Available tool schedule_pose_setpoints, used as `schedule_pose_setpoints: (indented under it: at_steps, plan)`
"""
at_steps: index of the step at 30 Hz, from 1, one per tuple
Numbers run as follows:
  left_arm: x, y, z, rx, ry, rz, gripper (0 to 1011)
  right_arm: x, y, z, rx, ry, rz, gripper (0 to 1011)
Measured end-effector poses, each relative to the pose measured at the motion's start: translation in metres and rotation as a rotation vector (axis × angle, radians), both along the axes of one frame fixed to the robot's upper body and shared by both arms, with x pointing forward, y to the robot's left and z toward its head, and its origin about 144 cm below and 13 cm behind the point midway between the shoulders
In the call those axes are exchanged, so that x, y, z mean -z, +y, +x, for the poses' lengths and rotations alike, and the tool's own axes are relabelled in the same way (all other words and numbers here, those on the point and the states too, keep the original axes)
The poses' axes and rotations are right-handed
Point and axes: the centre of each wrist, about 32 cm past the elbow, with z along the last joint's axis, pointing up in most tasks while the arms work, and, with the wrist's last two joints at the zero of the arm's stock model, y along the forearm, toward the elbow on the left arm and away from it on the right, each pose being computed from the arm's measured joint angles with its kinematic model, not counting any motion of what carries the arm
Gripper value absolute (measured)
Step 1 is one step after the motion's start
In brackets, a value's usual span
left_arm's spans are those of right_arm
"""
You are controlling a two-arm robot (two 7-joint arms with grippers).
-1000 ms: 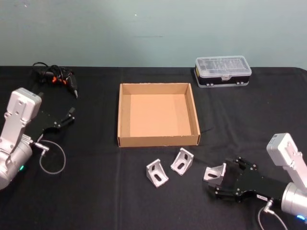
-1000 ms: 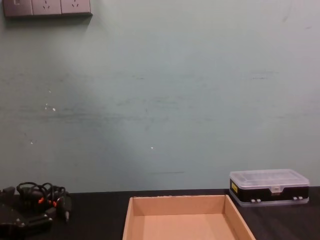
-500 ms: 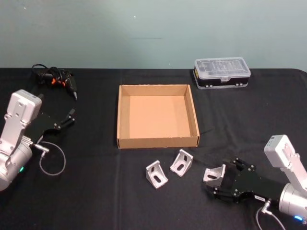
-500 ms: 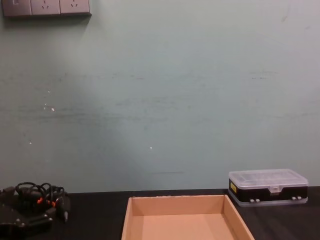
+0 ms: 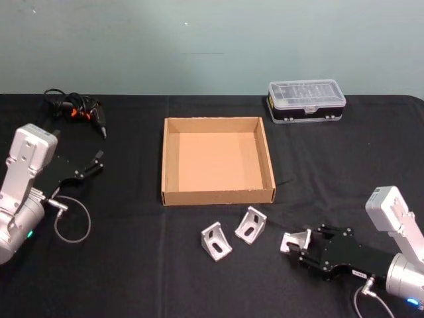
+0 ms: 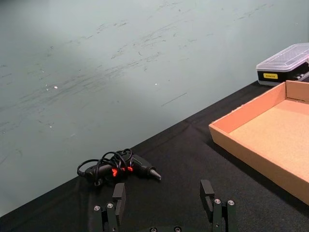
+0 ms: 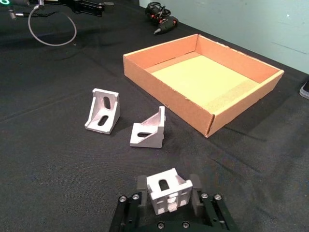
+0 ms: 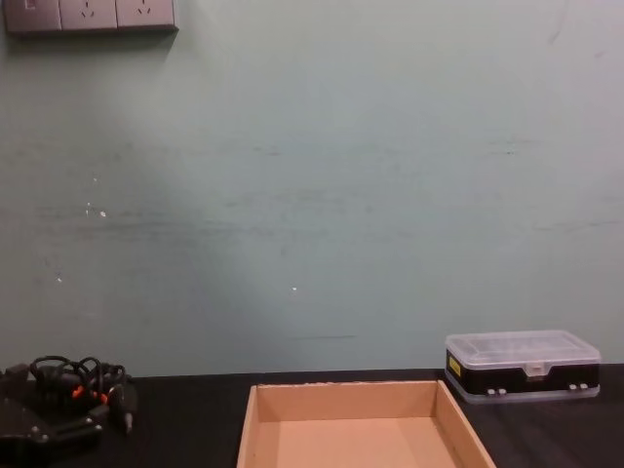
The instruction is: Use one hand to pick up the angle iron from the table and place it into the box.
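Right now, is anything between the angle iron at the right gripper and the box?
A spare angle iron lies on the table roughly between the held angle iron, in the right gripper, and the box; a second spare lies further left. Both are low, so a lifted carry likely clears them. Left gripper idles far left.

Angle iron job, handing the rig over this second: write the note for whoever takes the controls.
Right gripper: shut on one angle iron at the near right of the table; the piece looks about at table height.
Left gripper: open, idle at the table's left side.
Box: mid-table, empty. Two other angle irons lie on the table just in front of it.
Done: the grasp.
Left: lift, carry forward and left over the box, release inside; then probably the other two.
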Motion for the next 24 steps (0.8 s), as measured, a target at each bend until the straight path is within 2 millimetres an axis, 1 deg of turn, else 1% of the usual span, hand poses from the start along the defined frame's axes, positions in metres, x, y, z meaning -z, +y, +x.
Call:
schedule_pose_setpoints:
  at_steps: [2, 4, 16, 20, 24]
  plan:
    - [0.000, 0.000, 0.000, 0.000, 0.000, 0.000, 1011, 0.000, 0.000, 0.000, 0.000, 0.000, 0.000, 499]
    - [0.000, 0.000, 0.000, 0.000, 0.000, 0.000, 1011, 0.000, 0.000, 0.000, 0.000, 0.000, 0.001, 476]
    - [0.000, 0.000, 0.000, 0.000, 0.000, 0.000, 1011, -0.003, 0.000, -0.001, 0.006, -0.012, 0.007, 476]
    - [0.000, 0.000, 0.000, 0.000, 0.000, 0.000, 1011, -0.011, 0.002, 0.001, 0.016, -0.049, 0.025, 476]
    - [0.000, 0.000, 0.000, 0.000, 0.000, 0.000, 1011, -0.027, 0.010, 0.011, 0.023, -0.101, 0.050, 476]
